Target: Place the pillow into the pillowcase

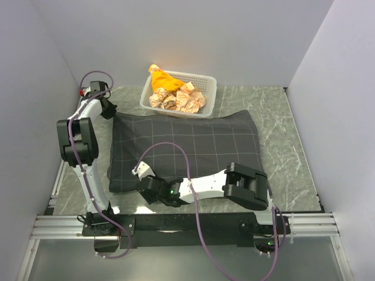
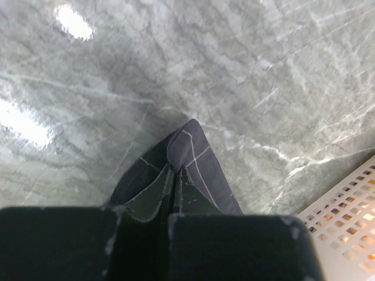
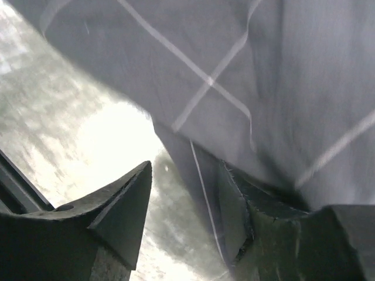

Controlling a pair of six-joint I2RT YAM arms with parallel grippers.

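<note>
- Charcoal checked fabric covers the middle of the tabletop (image 1: 281, 134): the pillowcase (image 1: 187, 149) lies flat there, its long side running left to right.
- No cream pillow shows in any view. The case looks plump and evenly filled, so I judge the pillow is already inside, though no view shows it directly.
- The left tool (image 2: 174, 175) is closed tight on the far left corner of the case, and the pointed corner pokes out past its fingertips.
- The right tool (image 3: 186, 175) sits low at the near left edge. Its jaws stand partly apart, with a fold of the case's edge lying against one finger and nothing pinched.
- What is left looks like finishing work: pulling the corners square and settling the opening, if the mouth is on this left side. I cannot tell where the mouth is.
- A white slotted basket (image 1: 211, 88) stands just behind the case's far edge, holding an orange cloth (image 1: 164, 79) and crumpled pale wrappers (image 1: 184, 99).
- The basket is near the left tool, so any pull of that corner away from the arms risks nudging it. Nothing else crowds the case.
</note>
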